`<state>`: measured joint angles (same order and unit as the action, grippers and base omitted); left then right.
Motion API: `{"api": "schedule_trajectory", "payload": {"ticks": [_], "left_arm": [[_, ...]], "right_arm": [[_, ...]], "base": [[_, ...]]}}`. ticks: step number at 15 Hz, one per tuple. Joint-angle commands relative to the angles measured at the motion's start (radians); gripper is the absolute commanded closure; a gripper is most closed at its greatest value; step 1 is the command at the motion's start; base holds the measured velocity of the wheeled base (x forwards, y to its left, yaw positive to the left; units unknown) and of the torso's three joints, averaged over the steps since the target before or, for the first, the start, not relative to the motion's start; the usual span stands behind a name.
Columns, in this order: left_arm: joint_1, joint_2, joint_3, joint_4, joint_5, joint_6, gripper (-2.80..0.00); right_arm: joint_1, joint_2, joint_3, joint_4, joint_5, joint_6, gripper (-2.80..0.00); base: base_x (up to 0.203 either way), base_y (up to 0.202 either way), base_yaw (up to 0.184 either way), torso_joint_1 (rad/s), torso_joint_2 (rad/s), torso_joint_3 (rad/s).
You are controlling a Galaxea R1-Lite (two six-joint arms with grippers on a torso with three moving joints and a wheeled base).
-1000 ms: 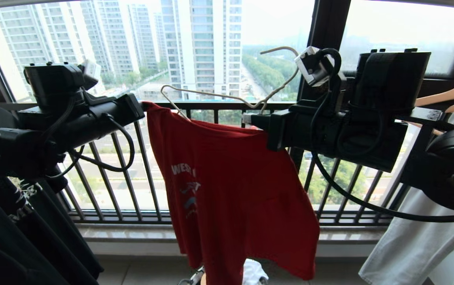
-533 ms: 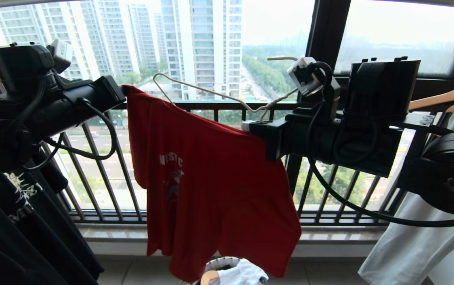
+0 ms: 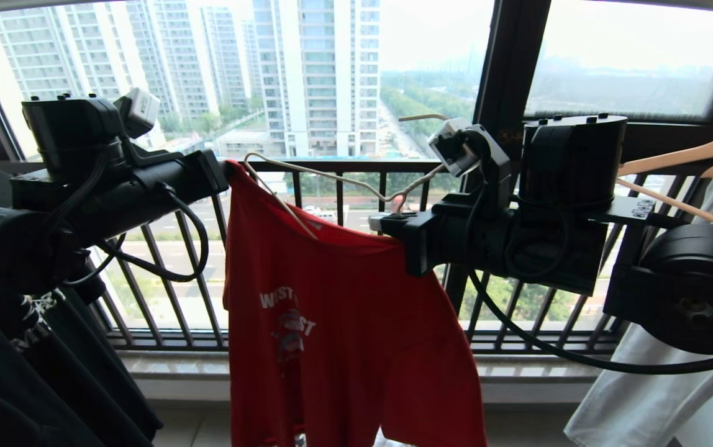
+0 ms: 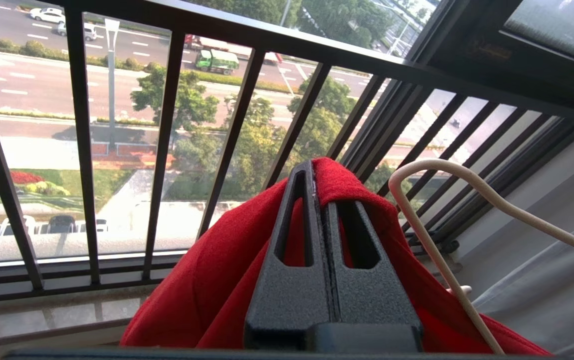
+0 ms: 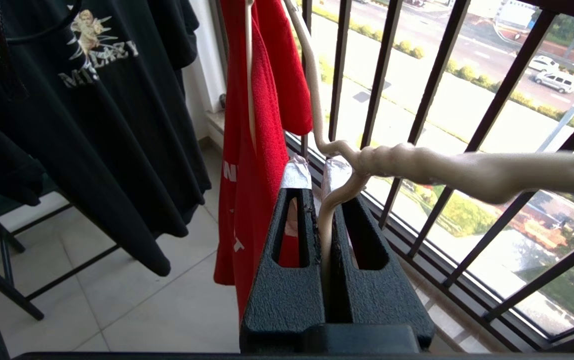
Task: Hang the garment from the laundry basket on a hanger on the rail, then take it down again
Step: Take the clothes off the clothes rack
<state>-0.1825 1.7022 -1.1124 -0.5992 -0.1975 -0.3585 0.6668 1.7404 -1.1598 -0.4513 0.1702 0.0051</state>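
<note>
The red shirt (image 3: pixel 344 323) hangs lower and straighter than a moment ago, its chest print turned forward. It is strung between the two hands. The left hand (image 3: pixel 223 171), clenched on a shirt corner, has swung back toward the middle. The right hand (image 3: pixel 387 220), lower than before, grips the white hanger (image 3: pixel 331 177) at the neck below its hook. One hanger arm lies beside the left hand, seemingly entering the shirt; threading looks unfinished.

Black tee (image 5: pixel 92 100), wood hangers (image 3: pixel 698 152), window railing (image 4: pixel 167 150)
</note>
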Motion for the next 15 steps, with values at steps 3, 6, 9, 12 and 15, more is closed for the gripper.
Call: {"api": "schedule_trajectory", "payload": {"ticks": [3, 6, 9, 12, 15], "left_arm": [[0.001, 0.034, -0.001, -0.007, 0.006, 0.023, 0.0], [0.034, 0.039, -0.011, -0.005, 0.006, 0.027, 0.0], [0.054, 0.073, -0.013, -0.004, 0.006, 0.064, 0.0], [0.05, 0.121, -0.056, -0.007, 0.065, 0.062, 0.0], [0.038, 0.132, -0.067, -0.008, 0.116, 0.053, 0.0]], "right_arm": [[0.0, 0.007, -0.003, -0.006, -0.001, -0.001, 0.0], [-0.008, 0.007, -0.008, -0.007, -0.03, -0.001, 0.0], [-0.027, 0.007, -0.017, -0.007, -0.032, -0.001, 0.0], [-0.026, 0.004, -0.011, -0.005, -0.028, -0.004, 0.0], [-0.024, 0.006, -0.012, -0.007, -0.028, -0.004, 0.0]], "base": [[0.0, 0.0, 0.0, 0.0, 0.0, 0.0], [0.0, 0.0, 0.0, 0.0, 0.0, 0.0], [0.0, 0.0, 0.0, 0.0, 0.0, 0.0], [0.0, 0.0, 0.0, 0.0, 0.0, 0.0], [0.0, 0.0, 0.0, 0.0, 0.0, 0.0]]}}
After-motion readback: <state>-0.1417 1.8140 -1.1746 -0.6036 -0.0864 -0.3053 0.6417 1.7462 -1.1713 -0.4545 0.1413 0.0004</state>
